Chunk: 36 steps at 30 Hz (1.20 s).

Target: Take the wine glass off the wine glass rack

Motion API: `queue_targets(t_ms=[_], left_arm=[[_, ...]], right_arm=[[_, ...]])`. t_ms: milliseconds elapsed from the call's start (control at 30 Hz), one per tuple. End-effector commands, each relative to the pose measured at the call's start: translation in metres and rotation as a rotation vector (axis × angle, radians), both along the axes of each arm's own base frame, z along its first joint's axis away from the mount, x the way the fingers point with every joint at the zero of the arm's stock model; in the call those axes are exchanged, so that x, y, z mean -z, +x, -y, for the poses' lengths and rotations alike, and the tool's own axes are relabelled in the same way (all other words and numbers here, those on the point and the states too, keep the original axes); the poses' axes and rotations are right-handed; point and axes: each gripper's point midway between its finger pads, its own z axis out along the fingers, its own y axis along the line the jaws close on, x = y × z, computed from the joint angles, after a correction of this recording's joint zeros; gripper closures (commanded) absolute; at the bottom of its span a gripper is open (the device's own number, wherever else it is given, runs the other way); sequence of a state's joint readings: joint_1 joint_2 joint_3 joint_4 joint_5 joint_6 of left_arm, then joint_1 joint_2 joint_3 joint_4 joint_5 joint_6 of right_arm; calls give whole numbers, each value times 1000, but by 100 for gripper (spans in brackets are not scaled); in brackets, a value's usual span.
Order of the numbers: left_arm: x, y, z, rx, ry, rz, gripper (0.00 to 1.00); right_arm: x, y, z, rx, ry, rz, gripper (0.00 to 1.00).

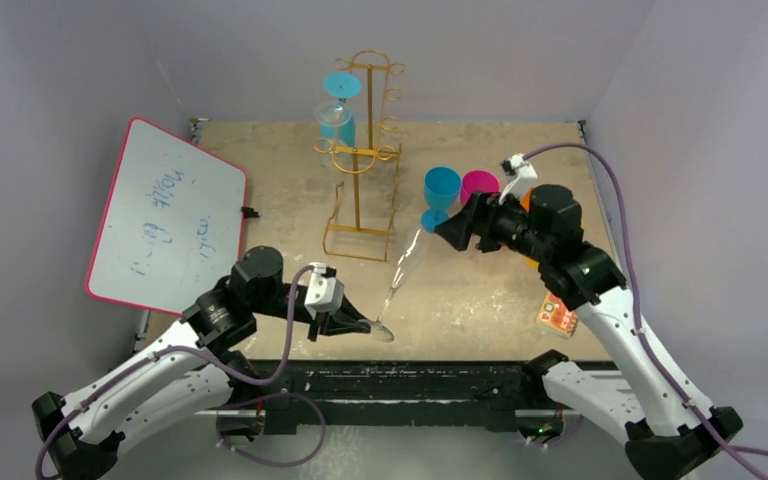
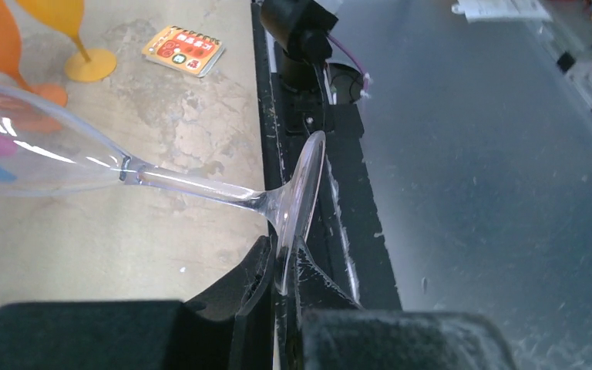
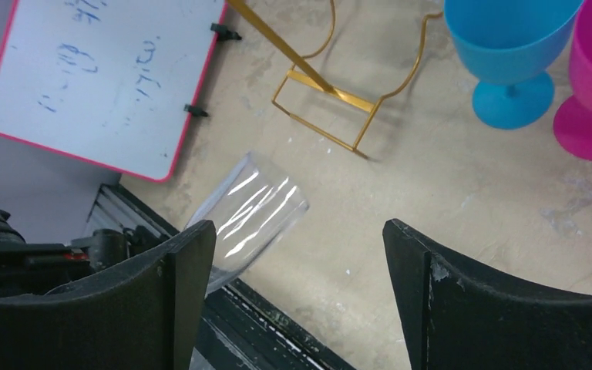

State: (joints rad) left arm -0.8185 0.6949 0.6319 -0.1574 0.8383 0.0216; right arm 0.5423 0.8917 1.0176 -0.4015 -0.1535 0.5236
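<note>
L gripper [image 1: 360, 325] clamped on foot of clear wine glass [image 1: 401, 272]; glass tilted in air over table [image 1: 480, 300], bowl toward R gripper [image 1: 450, 228], well apart from gold wine glass rack [image 1: 360, 160] at rear; R gripper jaws wide apart, bowl beside one finger [image 3: 177, 277], contact unclear; step in hand looks like handover or set-down of freed glass; next move prob. needs gentle R close round bowl, or L arm standing glass upright; blue glass [image 1: 342, 100] hangs on rack.

Blue handwriting on whiteboard [image 1: 165, 215] illegible, notepad [image 2: 183, 51] print unreadable
</note>
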Motion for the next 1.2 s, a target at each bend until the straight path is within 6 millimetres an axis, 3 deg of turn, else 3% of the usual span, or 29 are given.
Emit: queue_targets(t_ms=[0, 200, 333, 467, 667, 800, 1167], left_arm=[[-2, -14, -11, 187, 29, 268, 100], [5, -19, -16, 255, 63, 322, 100], [12, -5, -20, 178, 126, 353, 100], [14, -4, -23, 167, 128, 382, 100], [16, -1, -22, 166, 129, 402, 100], [23, 10, -22, 133, 169, 436, 100], [13, 25, -24, 93, 200, 518, 100]], right_arm=[[-29, 0, -14, -243, 113, 54, 18], [-37, -3, -35, -405, 168, 79, 19], [-19, 4, -44, -453, 167, -21, 25], [0, 7, -52, -519, 155, -100, 29], [17, -3, -61, -644, 187, -209, 43], [9, -15, -65, -749, 227, -226, 47], [0, -48, -73, -949, 332, -310, 59]])
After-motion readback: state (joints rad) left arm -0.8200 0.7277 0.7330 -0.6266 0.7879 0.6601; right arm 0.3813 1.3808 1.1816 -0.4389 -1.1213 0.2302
